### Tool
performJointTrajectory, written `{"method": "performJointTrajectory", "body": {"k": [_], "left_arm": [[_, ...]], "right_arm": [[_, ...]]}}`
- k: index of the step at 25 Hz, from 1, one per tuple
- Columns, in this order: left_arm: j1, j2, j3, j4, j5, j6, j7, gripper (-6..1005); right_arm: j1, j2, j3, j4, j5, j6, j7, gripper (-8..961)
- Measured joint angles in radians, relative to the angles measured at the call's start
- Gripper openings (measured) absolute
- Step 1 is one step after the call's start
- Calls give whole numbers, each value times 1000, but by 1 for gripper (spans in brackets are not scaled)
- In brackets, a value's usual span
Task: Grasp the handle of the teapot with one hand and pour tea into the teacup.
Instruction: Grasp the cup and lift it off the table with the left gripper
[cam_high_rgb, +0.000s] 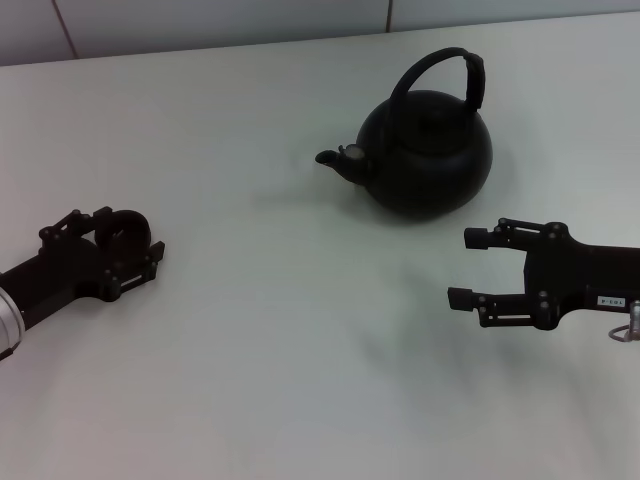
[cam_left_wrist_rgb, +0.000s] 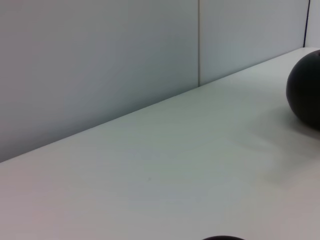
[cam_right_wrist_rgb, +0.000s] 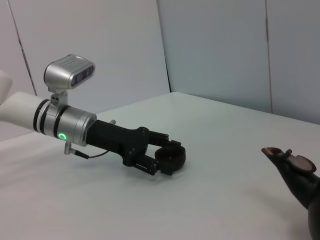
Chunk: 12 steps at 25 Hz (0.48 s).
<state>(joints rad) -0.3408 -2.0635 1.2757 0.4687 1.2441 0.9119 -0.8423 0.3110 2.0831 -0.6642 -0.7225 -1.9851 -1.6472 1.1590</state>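
Note:
The black teapot (cam_high_rgb: 428, 152) stands upright at the back, right of centre, its spout (cam_high_rgb: 335, 158) pointing left and its arched handle (cam_high_rgb: 440, 70) raised over the lid. My right gripper (cam_high_rgb: 468, 268) is open and empty, in front of the pot and apart from it. My left gripper (cam_high_rgb: 118, 240) is at the far left, low over the table, shut around the small black teacup (cam_high_rgb: 124, 230). The right wrist view shows the left gripper (cam_right_wrist_rgb: 169, 159) with the teacup (cam_right_wrist_rgb: 172, 154) between its fingers, and the teapot's spout (cam_right_wrist_rgb: 292, 165).
The white table (cam_high_rgb: 300, 330) runs back to a grey wall (cam_high_rgb: 250, 20). The left wrist view shows the teapot's body (cam_left_wrist_rgb: 306, 90) at the edge and the cup's rim (cam_left_wrist_rgb: 222, 238).

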Motion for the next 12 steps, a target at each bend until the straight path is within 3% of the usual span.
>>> {"method": "performJointTrajectory", "body": {"k": [2, 7, 12], "left_arm": [[-1, 0, 4, 4, 0, 0, 1, 848], [-6, 0, 9, 6, 0, -1, -1, 723], [-12, -1, 19, 7, 0, -1, -10, 702]], "right_arm": [[0, 0, 0, 0, 0, -1, 0, 825], [0, 0, 0, 0, 0, -2, 1, 824], [0, 0, 0, 0, 0, -2, 1, 824]]}}
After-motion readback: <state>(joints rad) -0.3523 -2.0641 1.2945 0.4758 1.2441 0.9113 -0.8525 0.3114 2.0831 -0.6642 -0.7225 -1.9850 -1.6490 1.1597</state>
